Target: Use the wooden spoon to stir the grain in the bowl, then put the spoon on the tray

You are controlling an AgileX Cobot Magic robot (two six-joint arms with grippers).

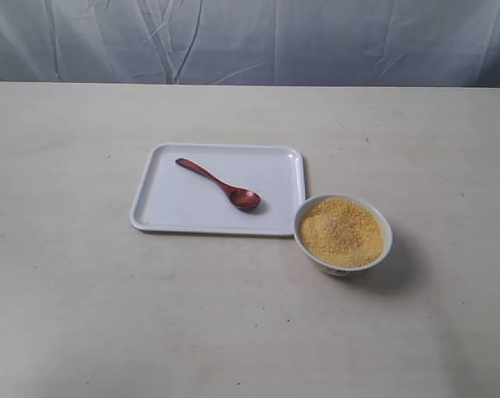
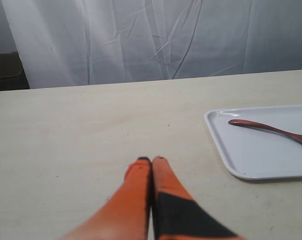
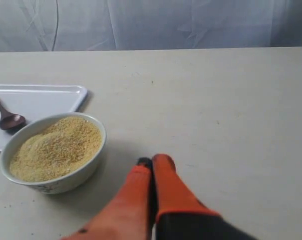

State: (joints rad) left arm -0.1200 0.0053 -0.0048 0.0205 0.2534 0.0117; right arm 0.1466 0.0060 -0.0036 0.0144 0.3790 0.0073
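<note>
The dark reddish-brown wooden spoon (image 1: 220, 185) lies on the white tray (image 1: 167, 211), its head toward the bowl. Just right of the tray stands the small white bowl (image 1: 342, 264), heaped with golden-yellow grain (image 1: 342, 230). Neither arm shows in the exterior view. In the left wrist view my left gripper (image 2: 152, 160) is shut and empty over bare table, with the tray (image 2: 226, 150) and the spoon (image 2: 271, 130) off to one side. In the right wrist view my right gripper (image 3: 153, 161) is shut and empty beside the bowl (image 3: 65, 180); the grain (image 3: 55, 147), the spoon's head (image 3: 10, 121) and the tray (image 3: 50, 97) lie beyond.
A pale tabletop (image 1: 109, 315) spreads all round the tray and bowl. A wrinkled white cloth backdrop (image 1: 250, 37) hangs behind the table's far edge.
</note>
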